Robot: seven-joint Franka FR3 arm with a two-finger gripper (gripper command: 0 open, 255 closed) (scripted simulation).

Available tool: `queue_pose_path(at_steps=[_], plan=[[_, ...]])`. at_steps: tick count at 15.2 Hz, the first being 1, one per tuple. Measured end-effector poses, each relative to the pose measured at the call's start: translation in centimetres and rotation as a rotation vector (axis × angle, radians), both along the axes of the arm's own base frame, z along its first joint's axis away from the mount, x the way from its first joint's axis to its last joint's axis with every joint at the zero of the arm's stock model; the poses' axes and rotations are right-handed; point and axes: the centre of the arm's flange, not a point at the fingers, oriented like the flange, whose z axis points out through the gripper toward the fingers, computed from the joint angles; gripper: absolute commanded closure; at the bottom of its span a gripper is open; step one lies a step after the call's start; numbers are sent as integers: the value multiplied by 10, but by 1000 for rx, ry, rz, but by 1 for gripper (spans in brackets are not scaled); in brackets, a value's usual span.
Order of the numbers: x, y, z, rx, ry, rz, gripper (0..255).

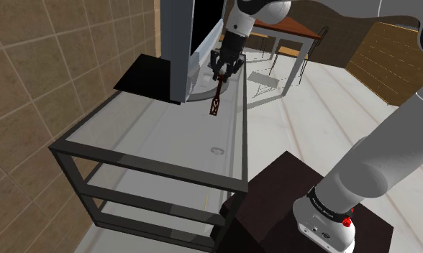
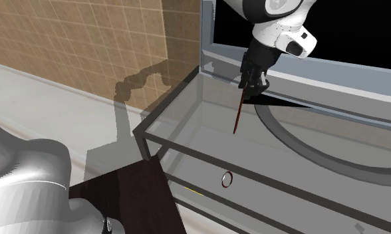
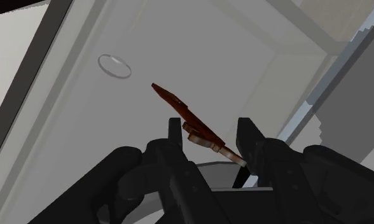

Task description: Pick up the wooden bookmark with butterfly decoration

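I counted one brown bookmark [image 1: 215,103], one black gripper [image 1: 221,76] with two fingers [image 3: 246,137], and one white arm [image 1: 375,165]. I also counted one small ring [image 1: 217,151], one glass-topped rack [image 1: 152,129] with three levels, and one dark box [image 1: 275,201]. Far back I saw one brown table [image 1: 293,27], but I could not count the chairs [image 1: 264,79] by it.

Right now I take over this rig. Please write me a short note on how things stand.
Pincer: shut on the reddish-brown bookmark, which hangs down from it above the glass-topped table.
Other things: a small ring lies on the glass, nearer the stand.
Done: the grasp.
Left: I cannot tell if the bookmark's lower tip is clear of the glass, so probably raise it a little more.
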Motion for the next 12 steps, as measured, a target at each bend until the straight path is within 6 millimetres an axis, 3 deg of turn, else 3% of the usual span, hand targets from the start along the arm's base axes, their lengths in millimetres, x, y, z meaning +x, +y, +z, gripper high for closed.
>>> queue_pose_path(at_steps=[7, 12], plan=[[0, 0, 0, 0, 1, 0, 255], [-1, 1, 20, 0, 1, 0, 255]])
